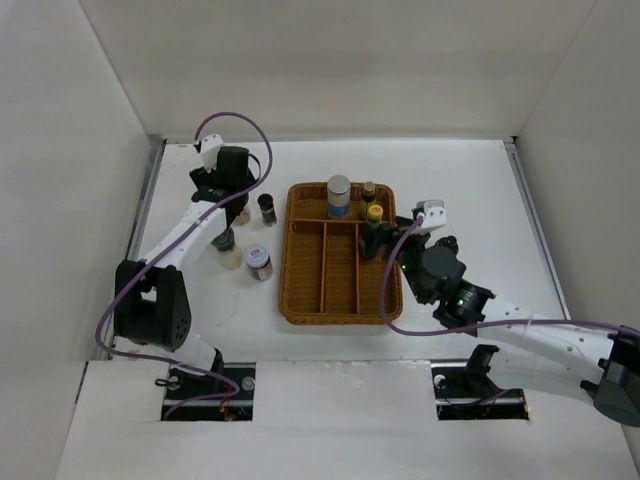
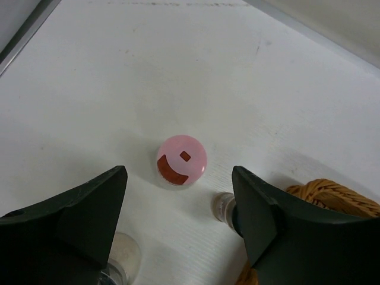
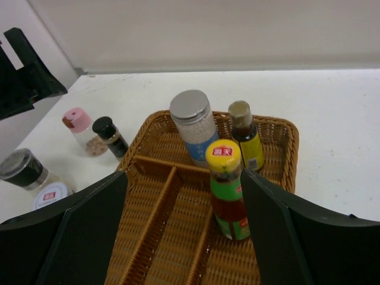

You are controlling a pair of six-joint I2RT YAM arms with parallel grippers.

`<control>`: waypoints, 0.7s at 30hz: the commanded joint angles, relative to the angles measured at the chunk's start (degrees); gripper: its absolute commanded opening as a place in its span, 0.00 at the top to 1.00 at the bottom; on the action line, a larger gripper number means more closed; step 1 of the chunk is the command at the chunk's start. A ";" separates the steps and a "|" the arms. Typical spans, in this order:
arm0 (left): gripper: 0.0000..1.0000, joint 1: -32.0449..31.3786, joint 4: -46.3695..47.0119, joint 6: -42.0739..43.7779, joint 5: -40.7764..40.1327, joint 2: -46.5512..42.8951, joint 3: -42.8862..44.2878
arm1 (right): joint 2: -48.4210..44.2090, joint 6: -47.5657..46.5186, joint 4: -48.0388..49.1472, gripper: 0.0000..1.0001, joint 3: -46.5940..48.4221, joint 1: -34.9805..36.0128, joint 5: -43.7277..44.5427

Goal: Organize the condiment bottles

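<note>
left gripper (image 2: 178, 184): jaws wide, straight above pink-capped jar (image 2: 181, 161) | jar: upright, long axis vertical, on table (image 2: 119, 71) toward far-left corner, beside woven wicker tray (image 2: 332, 196) | nearer arm: left | cap: smooth, round, glossy | right gripper (image 3: 184, 175): jaws wide, yellow-capped bottle (image 3: 227, 190) just ahead

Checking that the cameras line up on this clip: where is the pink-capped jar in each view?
Left wrist: pink-capped jar at centre, seen from above, between the open fingers of the left gripper.
Top external: jar left of the tray, partly hidden under that gripper.
Right wrist: jar at far left on the table, beside a black-capped bottle.
Shared landmark: the tray, bottom right in left wrist, centre in right wrist.
</note>
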 commanded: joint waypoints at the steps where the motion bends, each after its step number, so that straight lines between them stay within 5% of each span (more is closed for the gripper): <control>1: 0.30 1.01 -3.70 -0.44 3.21 1.92 3.60 | -2.43 2.48 3.93 0.17 -2.80 0.25 1.95; 21: 0.45 4.70 0.16 -0.79 9.63 11.68 6.06 | -1.90 3.80 5.08 0.16 -4.12 0.34 0.54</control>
